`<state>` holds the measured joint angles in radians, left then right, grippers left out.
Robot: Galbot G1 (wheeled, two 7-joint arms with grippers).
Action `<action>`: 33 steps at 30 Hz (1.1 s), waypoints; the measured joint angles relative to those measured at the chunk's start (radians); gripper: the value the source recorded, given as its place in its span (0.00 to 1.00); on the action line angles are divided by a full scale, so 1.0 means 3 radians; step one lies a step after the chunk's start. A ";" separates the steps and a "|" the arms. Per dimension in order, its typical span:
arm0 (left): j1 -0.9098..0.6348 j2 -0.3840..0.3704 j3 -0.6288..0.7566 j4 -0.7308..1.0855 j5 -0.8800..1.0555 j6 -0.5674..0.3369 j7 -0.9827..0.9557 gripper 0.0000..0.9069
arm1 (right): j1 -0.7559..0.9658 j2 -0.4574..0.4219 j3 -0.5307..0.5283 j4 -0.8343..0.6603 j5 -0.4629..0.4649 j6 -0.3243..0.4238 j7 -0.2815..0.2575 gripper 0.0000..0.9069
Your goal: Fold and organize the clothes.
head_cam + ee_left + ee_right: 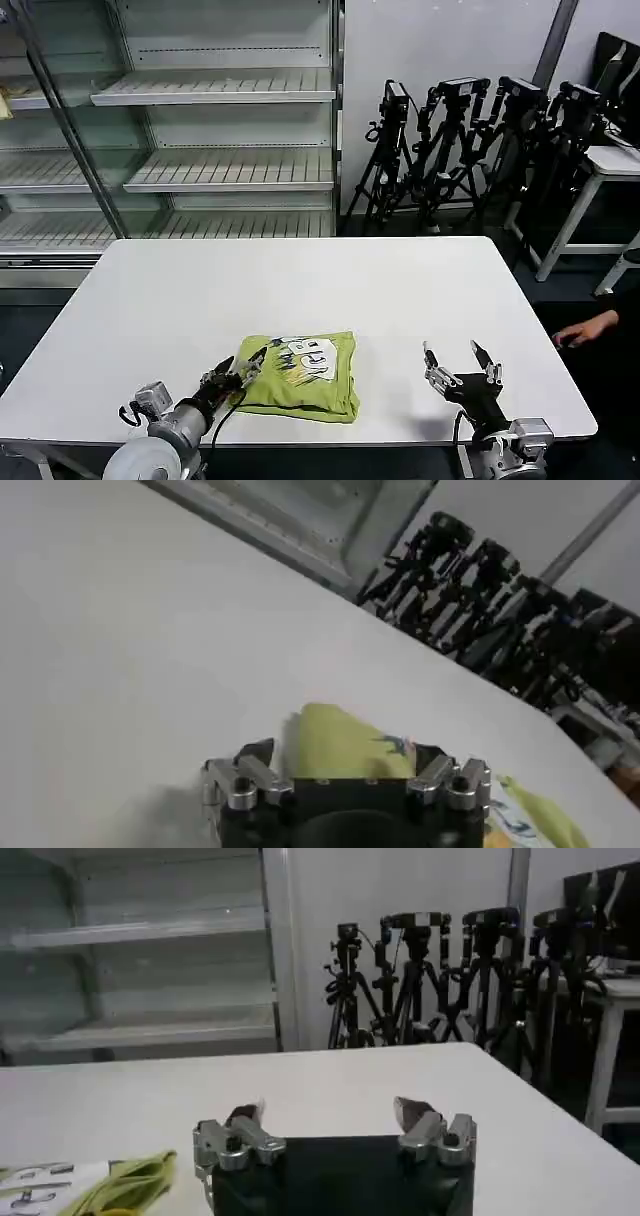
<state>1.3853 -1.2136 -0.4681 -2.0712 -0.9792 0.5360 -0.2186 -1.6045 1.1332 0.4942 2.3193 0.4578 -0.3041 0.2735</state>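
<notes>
- Smooth white table (300, 290), head view: folded lime T-shirt (300, 377) lay near the front edge, print up; left gripper (243, 371) at its left edge.
- Left wrist view: left gripper (345, 761), fingers spread, straddled soft cloth (345, 742).
- Right wrist view: right gripper (330, 1116) released, apart from shirt (120, 1183).

A folded lime T-shirt (300, 374) lies print-up near the white worktop's (300, 285) front edge. The left pincer (243, 369) touches its left edge; the right pincer (458, 360) hovers spread, well apart.
</notes>
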 measured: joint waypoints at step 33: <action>0.0016 -0.0379 -0.0076 0.0135 -0.0741 0.0028 -0.0076 0.02 | -0.0103 0.0096 0.0102 0.0163 -0.0005 -0.0002 0.0010 1.00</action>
<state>1.3902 -1.3275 -0.4908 -2.0308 -1.2014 0.5443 -0.2413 -1.6354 1.1621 0.5247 2.3680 0.4563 -0.3046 0.2765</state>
